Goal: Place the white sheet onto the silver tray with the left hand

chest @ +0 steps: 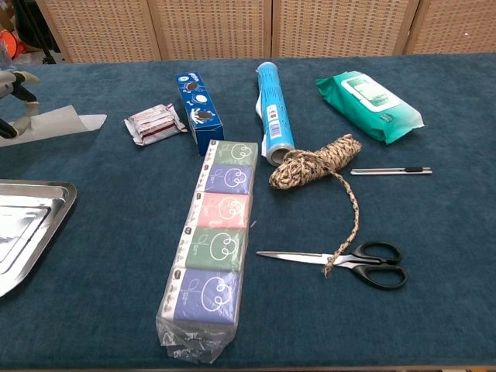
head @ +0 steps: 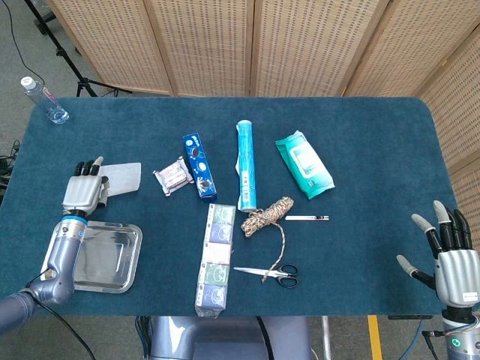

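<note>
The white sheet (head: 124, 178) lies at the table's left, its left end raised off the cloth. My left hand (head: 84, 191) pinches that raised end, seen at the left edge of the chest view, where the hand (chest: 11, 99) holds the sheet (chest: 66, 123). Just nearer than the hand, the silver tray (head: 133, 259) sits bare at the front left corner, and its rim (chest: 60, 203) also shows in the chest view. Over the front right corner, my right hand (head: 448, 259) hovers with fingers spread and nothing in it.
A snack pack (head: 172, 176) and a blue cookie box (head: 199, 165) lie right of the sheet. Further right are a blue tube (head: 247, 165), green wipes pack (head: 304, 163), rope (head: 268, 214), scissors (head: 270, 274) and a row of tissue packs (head: 216, 255). A water bottle (head: 45, 100) stands back left.
</note>
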Available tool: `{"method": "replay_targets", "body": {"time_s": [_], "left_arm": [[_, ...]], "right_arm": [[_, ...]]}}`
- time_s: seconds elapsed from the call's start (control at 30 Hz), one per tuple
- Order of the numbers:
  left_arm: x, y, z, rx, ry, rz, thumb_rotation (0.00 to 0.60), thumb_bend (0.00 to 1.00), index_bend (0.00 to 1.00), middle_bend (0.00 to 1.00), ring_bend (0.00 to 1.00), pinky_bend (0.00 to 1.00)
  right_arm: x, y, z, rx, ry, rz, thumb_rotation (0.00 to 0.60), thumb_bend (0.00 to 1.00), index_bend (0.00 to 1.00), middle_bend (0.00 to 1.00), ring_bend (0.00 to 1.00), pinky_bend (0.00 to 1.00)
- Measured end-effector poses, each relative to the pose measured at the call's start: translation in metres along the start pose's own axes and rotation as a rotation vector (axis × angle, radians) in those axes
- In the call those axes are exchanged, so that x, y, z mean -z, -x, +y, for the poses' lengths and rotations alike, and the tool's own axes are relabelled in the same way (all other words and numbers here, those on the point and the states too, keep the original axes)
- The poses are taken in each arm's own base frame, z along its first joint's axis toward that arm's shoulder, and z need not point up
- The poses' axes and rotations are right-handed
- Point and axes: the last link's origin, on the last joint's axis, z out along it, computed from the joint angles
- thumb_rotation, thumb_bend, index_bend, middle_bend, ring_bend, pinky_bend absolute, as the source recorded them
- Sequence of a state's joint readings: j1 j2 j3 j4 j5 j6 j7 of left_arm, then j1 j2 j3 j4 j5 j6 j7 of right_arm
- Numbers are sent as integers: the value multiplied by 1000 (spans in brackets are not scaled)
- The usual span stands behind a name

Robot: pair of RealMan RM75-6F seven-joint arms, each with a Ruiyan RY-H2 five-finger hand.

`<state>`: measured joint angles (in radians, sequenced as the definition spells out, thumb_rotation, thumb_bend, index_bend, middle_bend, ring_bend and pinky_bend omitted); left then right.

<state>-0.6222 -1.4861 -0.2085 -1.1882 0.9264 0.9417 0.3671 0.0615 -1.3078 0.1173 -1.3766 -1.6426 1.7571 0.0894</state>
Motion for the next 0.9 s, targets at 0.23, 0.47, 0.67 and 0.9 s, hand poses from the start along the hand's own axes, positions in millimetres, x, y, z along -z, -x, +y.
{"method": "replay_targets", "body": {"time_s": [0.23, 0.47, 0.67, 0.9], "left_arm": [[9, -31, -3, 67, 6, 52, 581, 588, 721, 0, 0, 0], [29, -49, 0, 93, 39, 73, 582, 588, 727, 0, 0, 0], [54, -54, 14, 112, 96, 66, 583, 587, 727, 0, 0, 0], [83, -54, 29, 110, 149, 43, 583, 587, 727, 0, 0, 0]], "right_arm": [[0, 0, 0, 2, 0, -2, 600, 53, 206, 0, 0, 0], [1, 1, -1, 9, 0, -7, 600, 53, 207, 0, 0, 0], [2, -1, -3, 10, -6, 0, 600, 53, 207, 0, 0, 0], [4, -6, -2, 5, -2, 12, 600, 53, 207, 0, 0, 0]]}}
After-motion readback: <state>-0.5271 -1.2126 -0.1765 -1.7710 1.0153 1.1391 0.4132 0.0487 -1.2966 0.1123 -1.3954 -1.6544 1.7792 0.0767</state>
